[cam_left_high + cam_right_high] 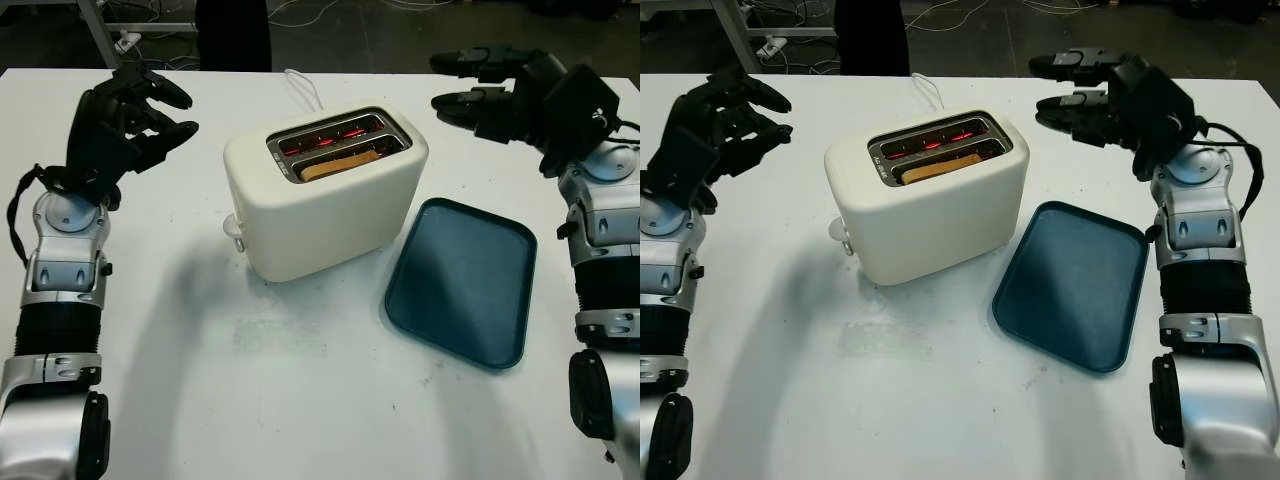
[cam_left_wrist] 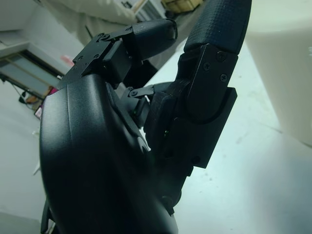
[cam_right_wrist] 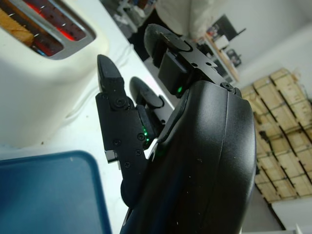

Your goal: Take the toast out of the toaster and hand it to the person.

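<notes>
A cream two-slot toaster (image 1: 325,205) stands in the middle of the white table (image 1: 300,400). A slice of toast (image 1: 340,163) sits low in its near slot, and the far slot glows red. My left hand (image 1: 165,115) hangs open above the table to the toaster's left, well apart from it. My right hand (image 1: 445,85) is open at the toaster's far right, its fingers pointing toward the toaster's top without touching it. The right wrist view shows the toaster (image 3: 34,83) and the toast (image 3: 12,24) beyond my right hand (image 3: 129,58).
A dark blue tray (image 1: 465,280) lies flat just right of the toaster. A white cord (image 1: 303,88) runs from the toaster's back toward the far edge. A person's dark legs (image 1: 232,35) stand beyond the far edge. The toaster's lever (image 1: 235,230) is on its left end.
</notes>
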{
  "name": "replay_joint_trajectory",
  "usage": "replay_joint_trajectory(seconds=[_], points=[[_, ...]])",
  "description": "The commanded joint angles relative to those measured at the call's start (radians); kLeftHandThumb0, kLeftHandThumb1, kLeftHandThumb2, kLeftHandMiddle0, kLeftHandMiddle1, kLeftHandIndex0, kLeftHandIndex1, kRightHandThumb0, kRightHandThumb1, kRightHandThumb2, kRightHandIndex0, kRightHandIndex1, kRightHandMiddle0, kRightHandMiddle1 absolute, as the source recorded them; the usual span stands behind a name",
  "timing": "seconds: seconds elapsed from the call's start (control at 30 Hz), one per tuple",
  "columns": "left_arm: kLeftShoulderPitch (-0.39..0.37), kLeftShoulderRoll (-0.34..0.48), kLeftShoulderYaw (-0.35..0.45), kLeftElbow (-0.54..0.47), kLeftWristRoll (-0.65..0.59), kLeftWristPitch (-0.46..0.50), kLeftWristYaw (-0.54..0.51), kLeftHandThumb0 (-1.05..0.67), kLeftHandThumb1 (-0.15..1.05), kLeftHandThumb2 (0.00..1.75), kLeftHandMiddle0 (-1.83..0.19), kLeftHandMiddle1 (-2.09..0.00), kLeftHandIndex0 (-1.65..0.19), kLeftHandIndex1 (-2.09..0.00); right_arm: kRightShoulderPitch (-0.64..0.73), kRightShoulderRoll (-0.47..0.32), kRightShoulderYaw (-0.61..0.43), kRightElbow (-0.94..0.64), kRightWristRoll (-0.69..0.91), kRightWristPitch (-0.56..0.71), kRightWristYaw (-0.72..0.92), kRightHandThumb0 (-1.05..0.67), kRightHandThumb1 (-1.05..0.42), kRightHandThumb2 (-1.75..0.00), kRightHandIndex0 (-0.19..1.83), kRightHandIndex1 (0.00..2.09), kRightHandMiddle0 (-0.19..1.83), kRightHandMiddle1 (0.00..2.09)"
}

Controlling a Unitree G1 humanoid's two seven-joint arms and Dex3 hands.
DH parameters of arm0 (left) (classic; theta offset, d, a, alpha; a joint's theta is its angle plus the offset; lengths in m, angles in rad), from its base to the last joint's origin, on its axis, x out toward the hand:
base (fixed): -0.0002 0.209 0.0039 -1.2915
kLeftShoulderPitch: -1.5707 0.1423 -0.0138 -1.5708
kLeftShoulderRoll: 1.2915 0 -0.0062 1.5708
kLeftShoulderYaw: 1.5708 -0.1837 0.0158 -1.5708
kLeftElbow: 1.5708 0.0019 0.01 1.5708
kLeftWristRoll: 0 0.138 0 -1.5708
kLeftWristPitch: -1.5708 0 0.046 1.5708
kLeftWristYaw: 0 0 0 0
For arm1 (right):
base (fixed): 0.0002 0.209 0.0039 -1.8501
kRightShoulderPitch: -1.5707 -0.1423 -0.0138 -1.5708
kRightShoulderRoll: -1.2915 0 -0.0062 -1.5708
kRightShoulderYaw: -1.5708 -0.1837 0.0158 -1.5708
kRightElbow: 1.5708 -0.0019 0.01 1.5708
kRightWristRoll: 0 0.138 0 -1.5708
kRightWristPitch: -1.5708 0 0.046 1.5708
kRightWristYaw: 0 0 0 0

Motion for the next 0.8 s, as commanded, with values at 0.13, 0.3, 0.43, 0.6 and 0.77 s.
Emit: replay_joint_trajectory(seconds=[0.13, 0.3, 0.43, 0.6, 0.77], points=[[-0.006, -0.004, -0.004, -0.001, -0.006, 0.007, -0.01, -1.05, 0.91, 0.0, -0.65, -1.27, -0.6, -1.21, 0.026, 0.003, 0.012, -0.024, -0.017, 0.006, -0.02, -0.33, -0.91, 0.0, 0.79, 0.22, 0.75, 0.03], [-0.007, -0.003, -0.006, -0.003, -0.007, 0.019, -0.013, -1.05, 0.91, 0.0, -0.67, -1.26, -0.62, -1.2, 0.028, 0.006, 0.016, -0.028, -0.005, 0.016, -0.012, -0.33, -0.92, -0.01, 0.76, 0.23, 0.72, 0.02], [0.001, 0.002, -0.005, -0.014, -0.006, 0.009, -0.014, -1.05, 0.91, 0.01, -0.65, -1.26, -0.59, -1.2, 0.033, 0.006, 0.015, -0.053, -0.007, 0.032, -0.02, -0.3, -0.92, -0.02, 0.74, 0.25, 0.71, 0.01], [0.006, 0.007, -0.007, -0.024, 0.007, 0.003, -0.008, -1.05, 0.92, 0.01, -0.62, -1.28, -0.57, -1.23, 0.04, 0.005, -0.004, -0.075, 0.013, 0.036, -0.02, -0.24, -0.92, -0.05, 0.69, 0.25, 0.71, 0.01], [0.015, 0.006, -0.003, -0.048, 0.004, 0.021, -0.007, -1.05, 0.92, 0.01, -0.61, -1.29, -0.55, -1.24, 0.047, -0.003, -0.019, -0.098, 0.019, 0.046, -0.023, -0.21, -0.92, -0.09, 0.65, 0.24, 0.69, 0.0]])
